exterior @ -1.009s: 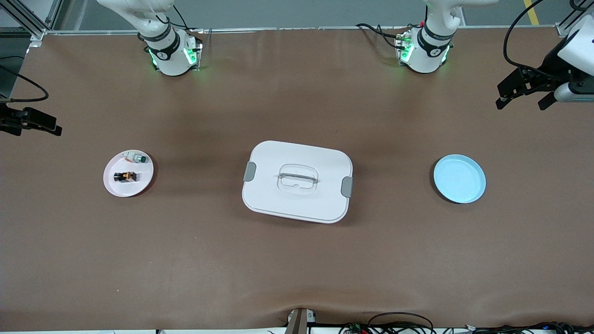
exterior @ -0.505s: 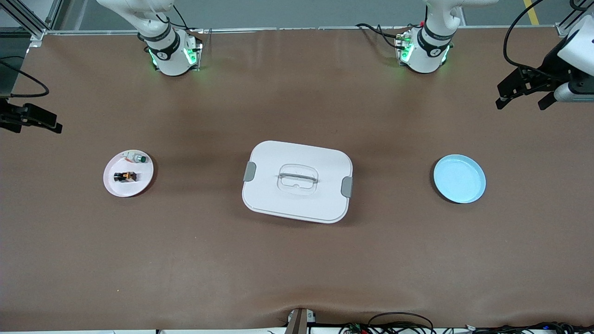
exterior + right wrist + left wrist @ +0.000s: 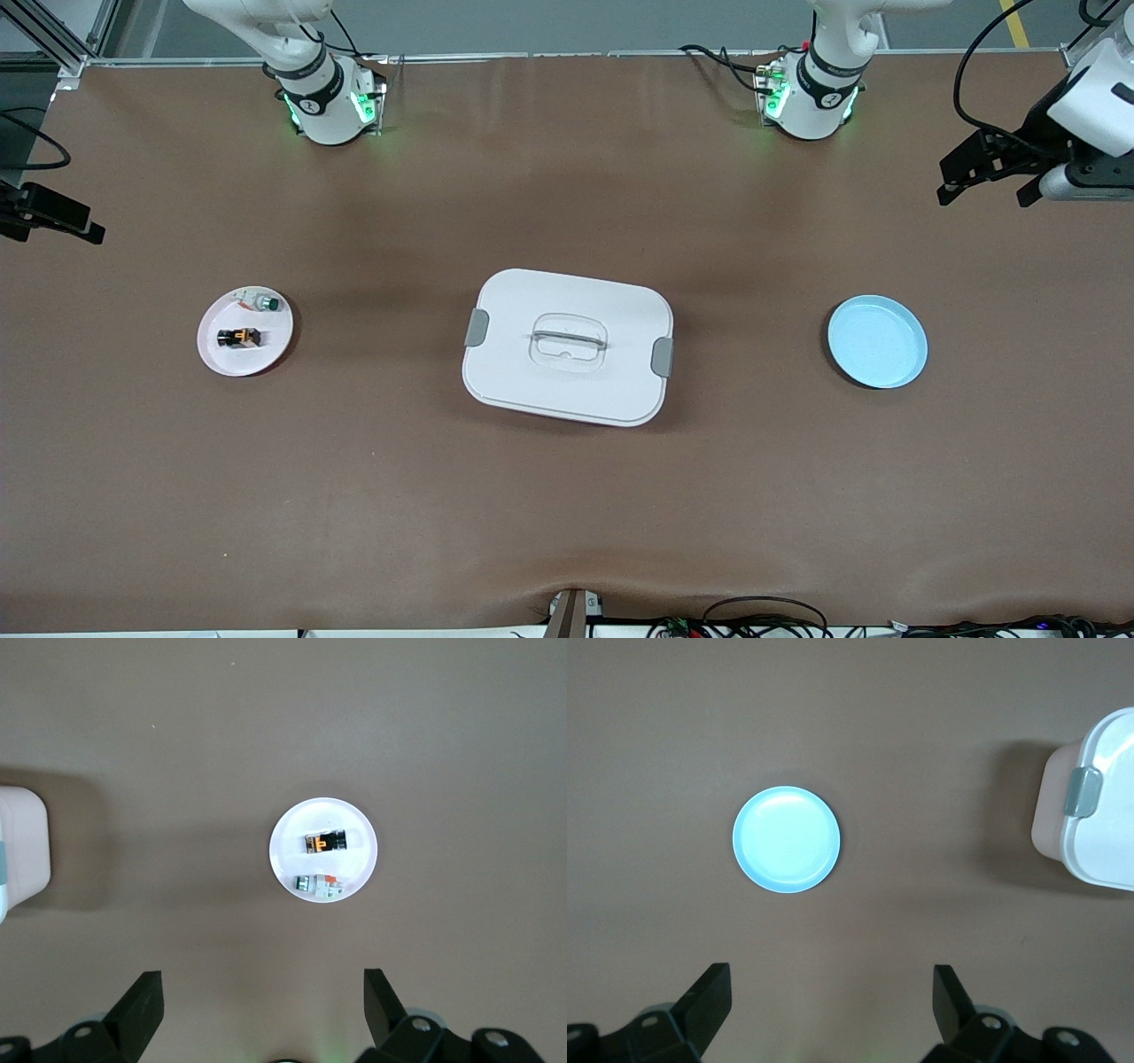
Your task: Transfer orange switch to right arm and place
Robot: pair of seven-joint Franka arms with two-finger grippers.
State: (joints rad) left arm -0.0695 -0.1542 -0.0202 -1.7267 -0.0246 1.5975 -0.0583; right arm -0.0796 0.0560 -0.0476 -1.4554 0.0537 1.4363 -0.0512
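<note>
We are looking at a brown table (image 3: 567,496) carrying two plates, one lidded box and two small parts, with two white arms standing at its top edge. One white plate (image 3: 270,350) is lying toward the right arm's end of the table, and the orange switch (image 3: 239,337) is resting on it, just beside a small silver-white part with a green cap (image 3: 263,303) that sits farther from the front camera. One white box (image 3: 567,346) with a clear handle and two grey latches is sitting at the middle of the table, its lid on. One light blue plate (image 3: 877,342) is lying bare toward the left arm's end. We are making out no readable brand or lettering on any of these things. The left gripper (image 3: 988,175) is hanging in the air over the left arm's end of the table, its jaws spread wide and holding nothing; in the left wrist view its fingers (image 3: 709,997) are framing bare table with the blue plate ahead of them. The right gripper (image 3: 53,221) is hanging at the edge of the right arm's end, likewise spread wide and empty, and in the right wrist view its fingers (image 3: 142,1001) are standing well apart from the white plate and the switch.
</note>
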